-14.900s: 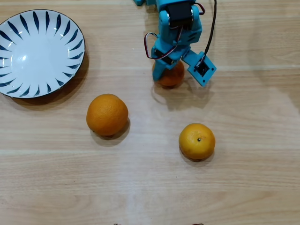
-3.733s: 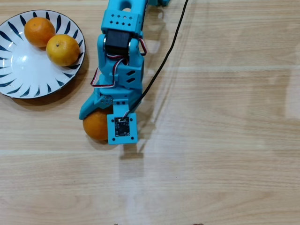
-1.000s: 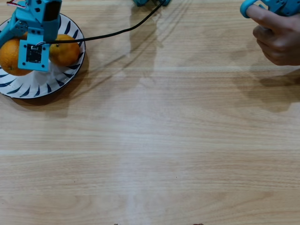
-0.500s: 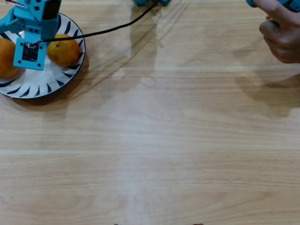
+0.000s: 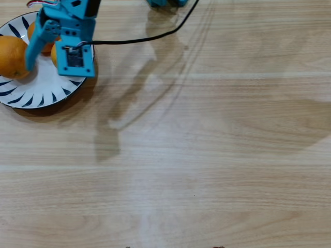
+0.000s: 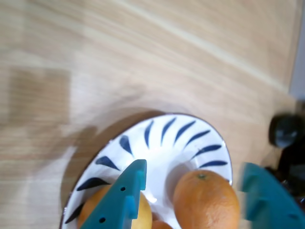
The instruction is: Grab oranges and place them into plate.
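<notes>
- In the overhead view, a wide stretch of the pale wooden bench [image 5: 207,155] is seen, with the plate [image 5: 31,95] at its upper left corner; in the wrist view only part of the bench and most of the plate [image 6: 157,143] are shown from close up.
- In the overhead view, a black cable [image 5: 150,36] is seen running from the blue arm [image 5: 72,31] toward the top edge; it is not shown in the wrist view.
- The large orange [image 5: 11,56] is seen lying at the left edge of the plate in the overhead view; in the wrist view it [image 6: 206,200] is shown with its stem dimple facing up, between the two blue fingers.
- Two more oranges are partly hidden by the arm in the overhead view: one [image 5: 37,32] at the far side of the plate, one [image 5: 54,54] just beside the arm's blue camera block.
- In the wrist view, a yellower orange [image 6: 121,214] is seen behind the left finger [image 6: 119,200], and a sliver of a third fruit is glimpsed at the bottom edge.
- The claw [image 6: 190,200] is spread wide above the plate, and nothing is gripped by it; the large orange is seen in the gap, apart from both fingers.
- In the overhead view, the claw [image 5: 39,44] is seen over the plate, one long finger reaching toward the large orange.
</notes>
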You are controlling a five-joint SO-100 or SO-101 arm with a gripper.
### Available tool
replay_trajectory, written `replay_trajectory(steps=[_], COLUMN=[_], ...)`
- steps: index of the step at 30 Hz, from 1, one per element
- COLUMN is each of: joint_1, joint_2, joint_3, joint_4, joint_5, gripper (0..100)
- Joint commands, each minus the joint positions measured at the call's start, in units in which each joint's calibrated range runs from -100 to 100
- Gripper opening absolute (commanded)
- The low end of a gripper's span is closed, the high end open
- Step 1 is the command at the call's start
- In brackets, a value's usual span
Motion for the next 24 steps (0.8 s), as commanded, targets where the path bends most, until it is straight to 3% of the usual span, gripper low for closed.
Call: replay_trajectory(steps=[1, 12, 24], joint_1=[-7.53, -27.93, -33.01], joint_2=[-10.6, -48.8, -84.31], joint_3=[5.79, 45.72, 84.02], joint_4=[-3.66, -17.58, -17.58], joint_5=[3.67, 15.79, 16.58], gripper=[3, 2, 2])
